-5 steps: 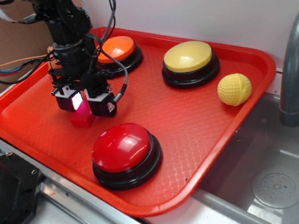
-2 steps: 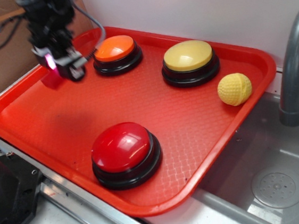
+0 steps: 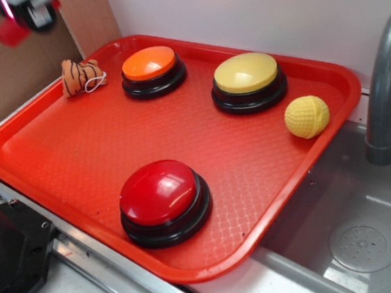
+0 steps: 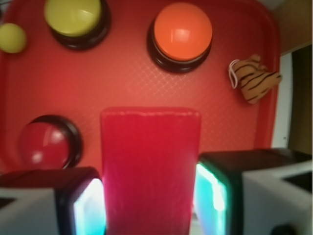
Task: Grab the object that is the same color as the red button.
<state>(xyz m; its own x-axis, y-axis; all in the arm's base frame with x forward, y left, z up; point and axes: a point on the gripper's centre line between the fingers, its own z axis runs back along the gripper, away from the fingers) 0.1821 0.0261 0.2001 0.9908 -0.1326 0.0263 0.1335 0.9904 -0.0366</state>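
Block (image 4: 149, 171): red brick, clamped between the two pads of the tool (image 4: 149, 196); in the wrist view it fills the gap between them, upright, with no part resting on anything.
Block, side view: a blurred red smear (image 3: 10, 33) at the top left corner, high above the tray and out past its far left rim.
Tool: clenched on the block; only its lower end shows in the side view (image 3: 27, 11), mostly cut off by the frame edge.
Change: a second ago the tool stood low over the tray with the block between its pads on the tray floor; it has since risen and swung up and left, taking the block along.
Tray (image 3: 56, 154): the spot where the block lay is now bare red floor.
Tiger toy (image 3: 82, 76): now uncovered at the far left rim, beside the orange button (image 3: 150, 65); the arm hid it a second ago.
Red button (image 3: 163, 194): near the front edge, untouched, same colour as the block.
Others: yellow button (image 3: 248, 76) and yellow ball (image 3: 306, 116) unmoved.
Meaning: the right thing has been picked and lifted clear, so the grab looks done; what is left is only to keep the hold.
Risk: the motion blur suggests a fast rise, and the block could slip if the pads hold only a narrow strip of it.
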